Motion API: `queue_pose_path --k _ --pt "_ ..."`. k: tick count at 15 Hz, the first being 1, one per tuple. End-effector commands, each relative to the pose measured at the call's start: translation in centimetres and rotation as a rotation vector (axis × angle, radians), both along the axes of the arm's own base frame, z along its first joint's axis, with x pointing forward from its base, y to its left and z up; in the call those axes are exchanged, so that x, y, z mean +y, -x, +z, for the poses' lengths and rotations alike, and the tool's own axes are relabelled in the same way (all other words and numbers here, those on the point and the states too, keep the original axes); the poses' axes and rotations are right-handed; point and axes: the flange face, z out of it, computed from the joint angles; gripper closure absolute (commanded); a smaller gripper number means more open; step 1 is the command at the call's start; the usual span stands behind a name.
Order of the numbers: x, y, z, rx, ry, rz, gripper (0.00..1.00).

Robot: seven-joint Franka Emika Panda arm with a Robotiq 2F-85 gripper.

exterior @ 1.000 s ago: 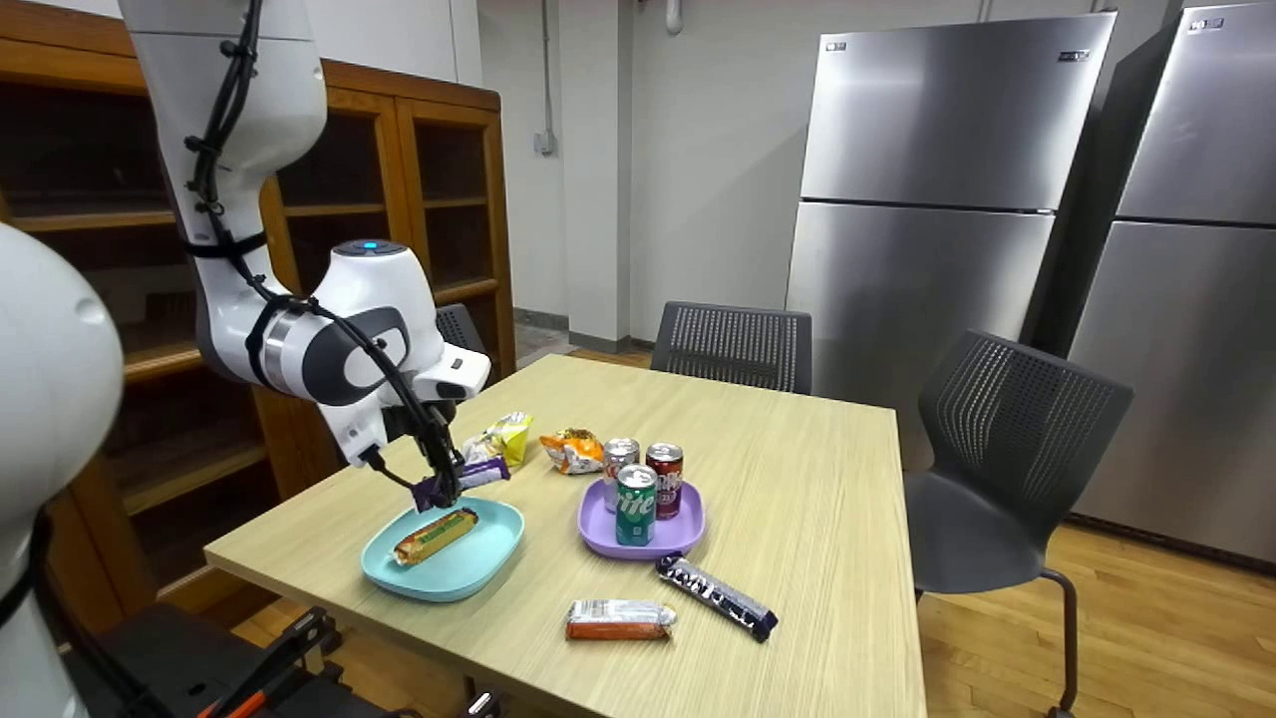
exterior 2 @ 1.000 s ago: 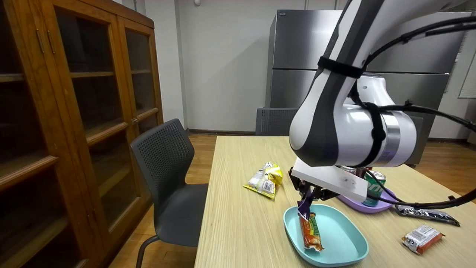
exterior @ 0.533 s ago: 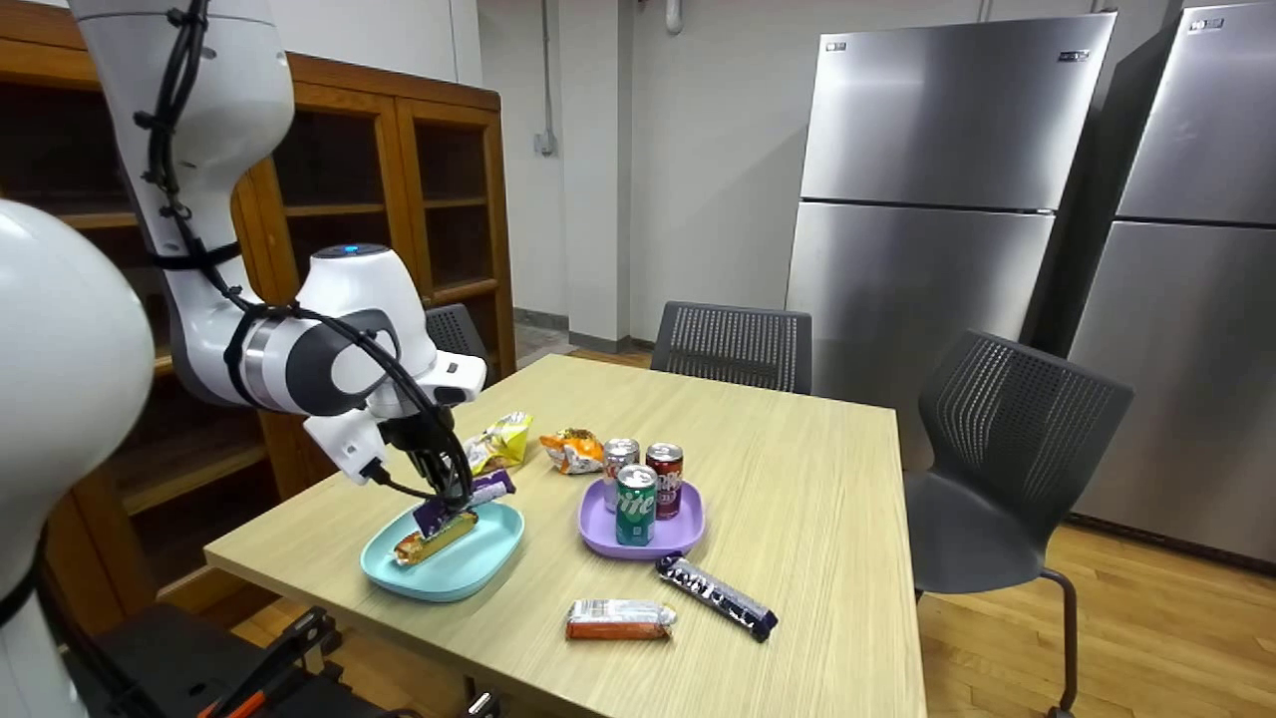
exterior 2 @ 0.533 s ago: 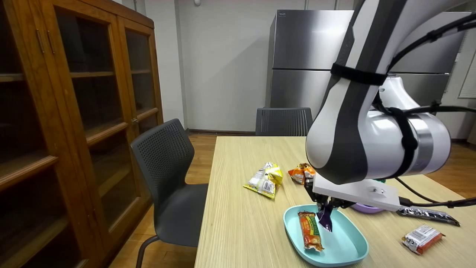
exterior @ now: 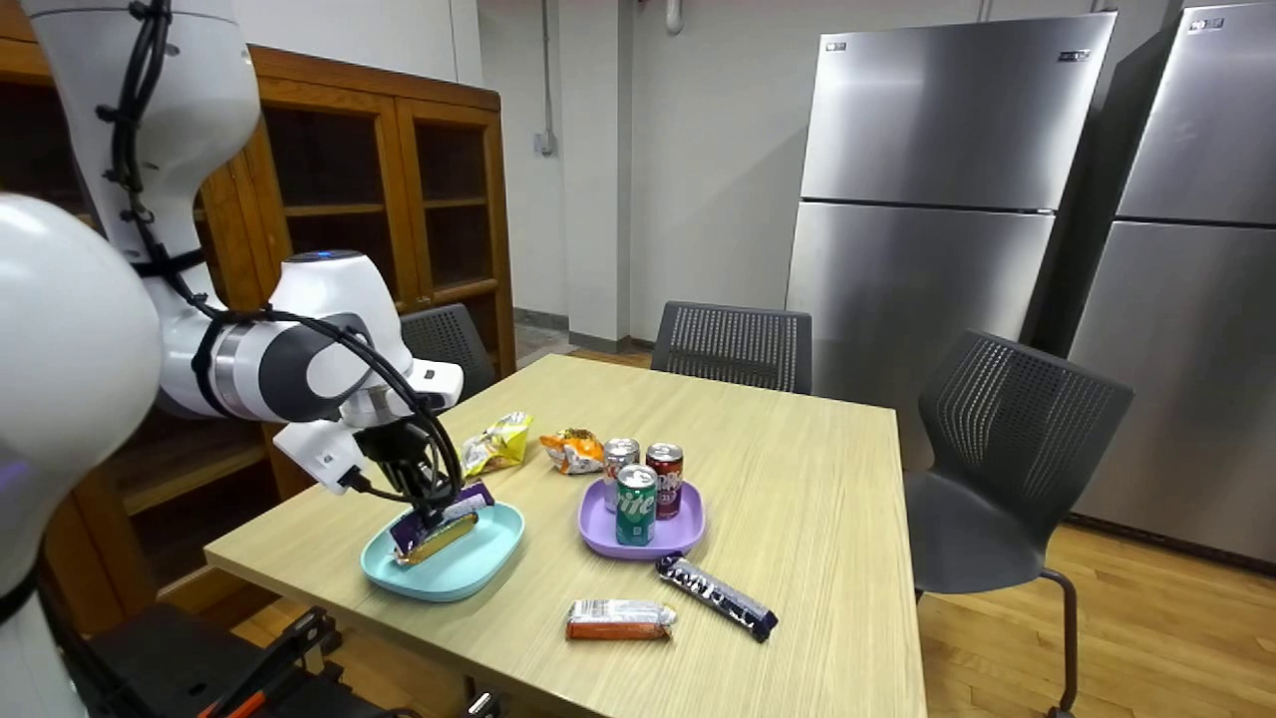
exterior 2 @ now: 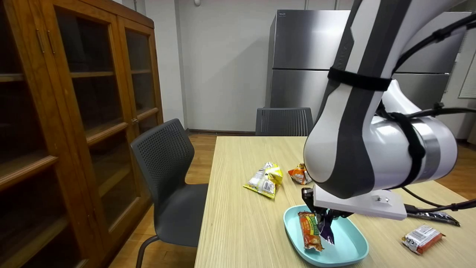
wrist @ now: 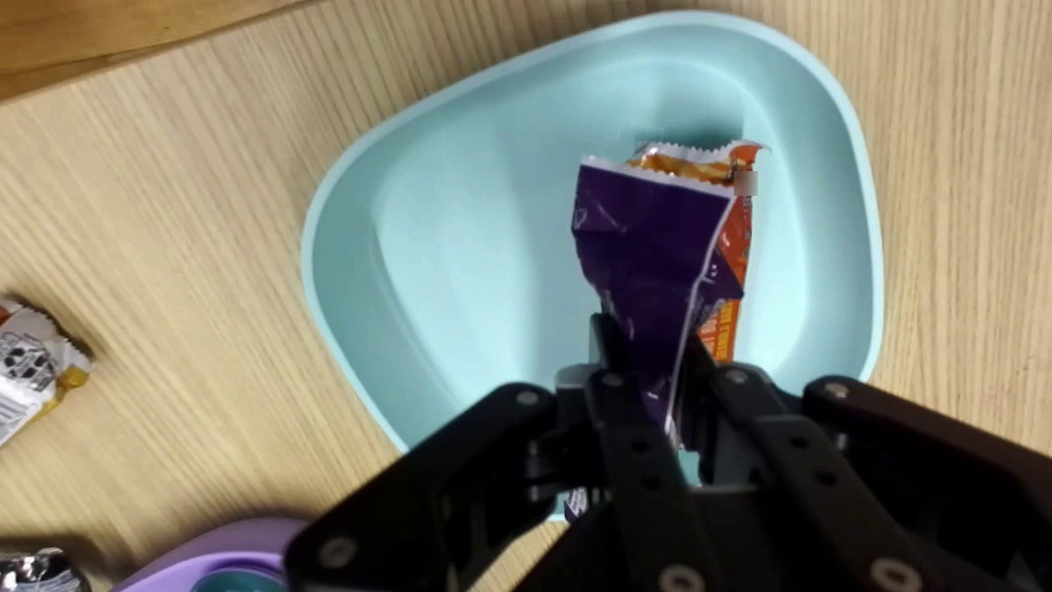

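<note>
Steel fridges [exterior: 937,299] and a wooden cabinet [exterior 2: 63,134] stand around a pale counter [exterior: 788,479]. Over the blue plate [wrist: 460,222] there, the tool [wrist: 649,353] is clenched around a purple bar [wrist: 645,230], pinching it somewhere near its middle. An orange bar [wrist: 723,329] lies on the plate, partly hidden behind the purple one in the wrist view; whether the two touch cannot be told.

The purple bar should be light, with a thin, slick wrapper that could slide or twist in the grip. Its inside is probably firm but breakable, so a hard squeeze might crush or snap it. The best hold would be across the narrow width at mid-length; the flat end flap would likely fold and give little purchase.

Its film is deep purple and glossy, creased near the tool, with a pale edge along the crimped end and a light line running lengthwise. A whitish printed patch [exterior: 469,505] shows towards the opposite end in an exterior view.
</note>
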Motion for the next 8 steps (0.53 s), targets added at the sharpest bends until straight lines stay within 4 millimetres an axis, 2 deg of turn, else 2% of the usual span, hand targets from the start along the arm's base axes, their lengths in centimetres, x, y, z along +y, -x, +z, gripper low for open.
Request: queue_pose_path --k 1,4,5,6,8 --pt "-0.26 0.73 0.22 0.042 0.009 0.026 0.96" --pt "-0.45 0.92 -0.07 0.062 0.014 0.023 0.96" --pt "-0.51 0.94 -0.11 0.065 0.015 0.020 0.60" --pt "-0.57 0.93 -0.10 0.067 0.016 0.019 0.58" --pt "-0.79 0.86 0.03 0.066 0.019 0.016 0.45"
